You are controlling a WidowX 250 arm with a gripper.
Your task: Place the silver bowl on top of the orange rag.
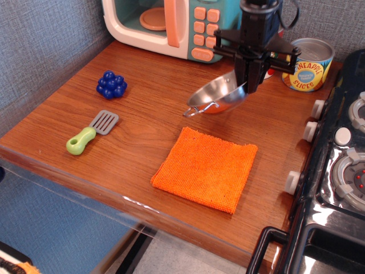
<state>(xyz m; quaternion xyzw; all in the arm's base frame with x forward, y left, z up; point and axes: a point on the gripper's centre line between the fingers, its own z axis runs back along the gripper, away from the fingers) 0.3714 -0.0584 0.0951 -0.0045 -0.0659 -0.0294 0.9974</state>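
The silver bowl (pixel 218 97) hangs tilted in the air, its wire loop handle pointing down-left, above the table just behind the orange rag (pixel 206 168). My gripper (pixel 249 84) is shut on the bowl's right rim and holds it up. The orange rag lies flat on the wooden table (pixel 142 123) near its front edge, with nothing on it. The bowl's underside reflects orange.
A toy microwave (pixel 171 25) stands at the back. A pineapple slices can (pixel 308 64) is at the back right, beside the stove (pixel 336 171). Blue toy grapes (pixel 111 84) and a green-handled spatula (pixel 90 133) lie at the left.
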